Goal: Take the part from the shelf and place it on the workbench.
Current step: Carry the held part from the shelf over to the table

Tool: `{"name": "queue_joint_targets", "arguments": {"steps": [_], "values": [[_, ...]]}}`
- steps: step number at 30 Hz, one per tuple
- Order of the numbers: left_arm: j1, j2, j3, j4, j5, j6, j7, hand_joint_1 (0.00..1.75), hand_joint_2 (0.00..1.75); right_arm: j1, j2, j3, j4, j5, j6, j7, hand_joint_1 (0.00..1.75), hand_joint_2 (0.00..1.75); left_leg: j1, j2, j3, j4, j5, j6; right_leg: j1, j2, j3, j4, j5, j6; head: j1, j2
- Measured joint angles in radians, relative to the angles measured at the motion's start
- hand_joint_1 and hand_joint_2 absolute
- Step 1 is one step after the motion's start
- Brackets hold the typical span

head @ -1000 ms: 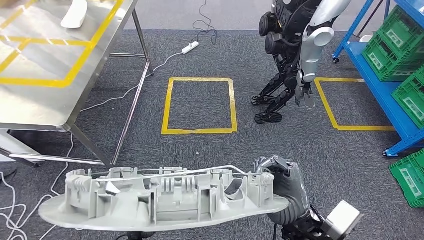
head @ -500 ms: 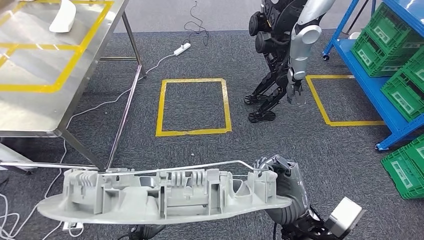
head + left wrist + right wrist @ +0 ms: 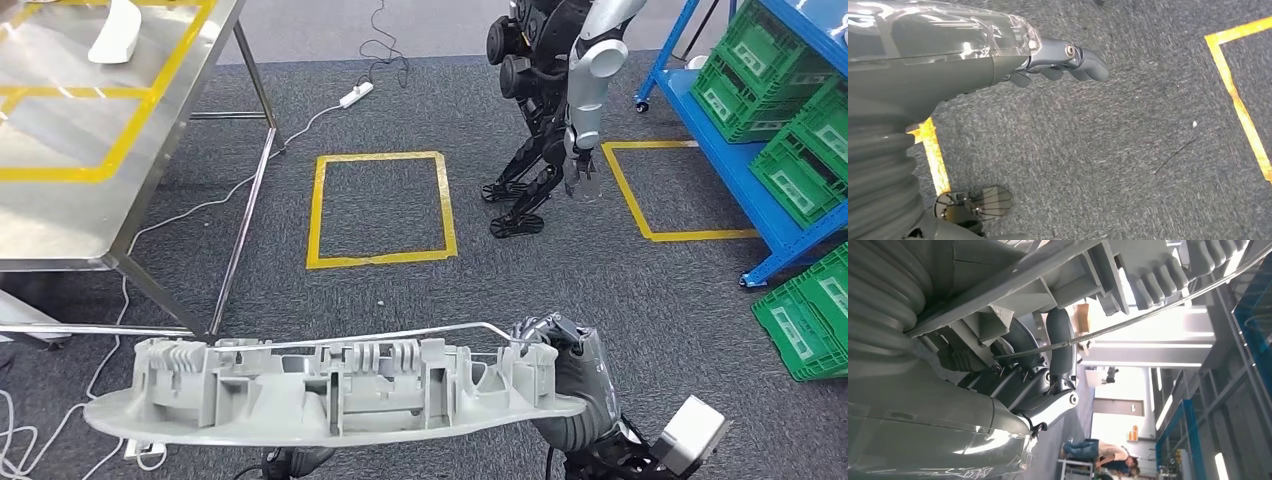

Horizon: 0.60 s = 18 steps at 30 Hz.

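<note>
Head view: the right hand (image 3: 560, 375) grips the right end of the part (image 3: 330, 395), a long grey moulded piece with ribs and clips along its upper side and a thin metal rod running over them. The part is held roughly level, low in the frame, over dark carpet (image 3: 400, 300), stretching leftward from the hand toward the bench (image 3: 90, 190). The bench is well apart from it, at upper left, its steel top marked with yellow tape and carrying a white piece (image 3: 112, 30).

Right wrist view: dark fingers (image 3: 1060, 340) are wrapped against the part's ribbed underside, with the rod crossing in front of them; the hold looks firm.

Left wrist view: the left hand (image 3: 1058, 57) hangs over the carpet beside a yellow tape line (image 3: 1238, 100), its fingers curled loosely inward with nothing in them.

Since 1 s ago the whole scene has slid: the yellow square (image 3: 380, 210), another robot (image 3: 555, 110) and the blue shelf (image 3: 760, 130) with green crates (image 3: 790, 90) all sit further left and higher, so the camera has turned. The part keeps its place in the frame and the right hand still clamps the same end.
</note>
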Motion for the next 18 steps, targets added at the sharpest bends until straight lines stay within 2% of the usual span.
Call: {"name": "queue_joint_targets", "arguments": {"steps": [1, 2, 3, 5, 6, 7, 8, 9, 10, 11, 12, 13, 14, 16, 17, 18], "values": [[0.001, 0.0, -0.001, 0.0, 0.001, 0.0, 0.0, 0.0, 1.75, -0.001, 0.0, 0.0, 0.0, 0.0, 0.0, 0.0, 1.75, 1.75, 0.0, 0.001, -0.005, 0.004, -0.004, -0.005, -0.001, -0.011, -0.002, -0.005, 0.006, -0.007, 0.0, 0.0], [0.001, 0.001, -0.003, 0.0, 0.001, 0.001, 0.0, 0.0, 1.75, -0.001, 0.001, 0.0, 0.0, -0.001, 0.0, -0.001, 1.75, 1.75, 0.0, 0.007, -0.014, 0.021, -0.023, -0.009, -0.002, -0.021, -0.005, -0.01, 0.015, -0.015, -0.001, 0.0], [0.001, 0.001, -0.006, 0.0, 0.002, 0.001, 0.0, 0.0, 1.75, -0.001, 0.001, 0.0, 0.0, -0.001, 0.0, -0.001, 1.75, 1.75, 0.001, 0.018, -0.03, 0.057, -0.059, -0.013, -0.004, -0.031, -0.011, -0.014, 0.023, -0.021, -0.003, 0.0], [0.001, 0.002, -0.013, 0.0, 0.003, 0.002, 0.001, 0.0, 1.75, 0.0, 0.003, 0.0, 0.0, -0.002, 0.0, -0.002, 1.75, 1.75, 0.006, 0.036, -0.071, 0.18, -0.152, -0.022, -0.002, -0.047, -0.028, -0.013, 0.037, -0.027, -0.006, 0.0], [0.002, 0.002, -0.016, 0.0, 0.004, 0.003, 0.001, 0.0, 1.75, 0.0, 0.003, 0.0, 0.001, -0.002, 0.001, -0.002, 1.75, 1.75, 0.008, 0.038, -0.087, 0.24, -0.181, -0.027, -0.002, -0.054, -0.039, -0.011, 0.043, -0.027, -0.006, 0.0], [0.002, 0.002, -0.018, 0.0, 0.006, 0.004, 0.002, 0.0, 1.75, 0.001, 0.004, 0.0, 0.002, -0.002, 0.001, -0.002, 1.75, 1.75, 0.011, 0.039, -0.09, 0.275, -0.189, -0.03, -0.002, -0.06, -0.05, -0.009, 0.05, -0.026, -0.006, 0.0], [0.002, 0.002, -0.02, 0.0, 0.007, 0.005, 0.003, 0.0, 1.75, 0.001, 0.004, 0.0, 0.004, -0.002, 0.002, -0.002, 1.75, 1.75, 0.012, 0.04, -0.076, 0.277, -0.178, -0.033, -0.002, -0.065, -0.061, -0.006, 0.056, -0.024, -0.006, 0.0], [0.002, 0.002, -0.022, 0.0, 0.01, 0.007, 0.004, 0.0, 1.75, 0.001, 0.004, 0.0, 0.005, -0.002, 0.003, -0.002, 1.75, 1.75, 0.014, 0.043, -0.043, 0.243, -0.153, -0.034, -0.003, -0.069, -0.073, -0.002, 0.061, -0.021, -0.006, 0.0], [0.002, 0.003, -0.025, 0.0, 0.012, 0.009, 0.006, 0.0, 1.75, 0.0, 0.004, 0.0, 0.005, -0.002, 0.004, -0.002, 1.75, 1.75, 0.016, 0.048, 0.007, 0.181, -0.13, -0.035, -0.003, -0.071, -0.082, 0.004, 0.066, -0.018, -0.007, 0.0], [0.001, 0.004, -0.028, 0.0, 0.014, 0.011, 0.006, 0.0, 1.75, 0.0, 0.005, 0.0, 0.005, -0.002, 0.004, -0.002, 1.75, 1.75, 0.016, 0.055, 0.062, 0.11, -0.118, -0.035, -0.001, -0.073, -0.092, 0.012, 0.068, -0.014, -0.008, 0.0], [0.0, 0.004, -0.031, -0.001, 0.015, 0.012, 0.006, 0.0, 1.75, -0.001, 0.005, -0.001, 0.005, -0.002, 0.005, -0.002, 1.75, 1.75, 0.015, 0.059, 0.103, 0.051, -0.116, -0.032, 0.0, -0.074, -0.1, 0.02, 0.071, -0.009, -0.007, 0.0], [-0.001, 0.005, -0.034, -0.001, 0.016, 0.013, 0.007, 0.0, 1.75, -0.001, 0.005, -0.001, 0.005, -0.002, 0.006, -0.003, 1.75, 1.75, 0.014, 0.062, 0.127, 0.013, -0.121, -0.027, 0.001, -0.076, -0.105, 0.027, 0.074, -0.004, -0.007, 0.0], [-0.001, 0.005, -0.038, -0.001, 0.017, 0.014, 0.007, 0.0, 1.75, -0.002, 0.005, -0.001, 0.005, -0.002, 0.006, -0.003, 1.75, 1.75, 0.011, 0.06, 0.133, -0.003, -0.126, -0.021, 0.001, -0.078, -0.11, 0.031, 0.078, 0.002, -0.005, 0.0], [0.001, 0.005, -0.042, 0.0, 0.019, 0.016, 0.009, 0.0, 1.75, -0.002, 0.005, -0.001, 0.005, -0.003, 0.008, -0.004, 1.75, 1.75, 0.01, 0.055, 0.121, -0.005, -0.117, -0.002, -0.003, -0.076, -0.116, 0.036, 0.079, 0.016, -0.003, 0.0], [0.001, 0.006, -0.043, 0.0, 0.02, 0.017, 0.009, 0.0, 1.75, -0.002, 0.005, -0.002, 0.005, -0.003, 0.008, -0.004, 1.75, 1.75, 0.01, 0.052, 0.114, -0.006, -0.11, 0.008, -0.005, -0.068, -0.123, 0.049, 0.062, 0.022, -0.002, 0.0], [0.0, 0.006, -0.045, 0.0, 0.02, 0.018, 0.009, 0.0, 1.75, -0.002, 0.005, -0.002, 0.005, -0.003, 0.009, -0.004, 1.75, 1.75, 0.01, 0.049, 0.105, -0.008, -0.1, 0.018, -0.006, -0.056, -0.135, 0.082, 0.028, 0.028, -0.001, 0.0]]}}
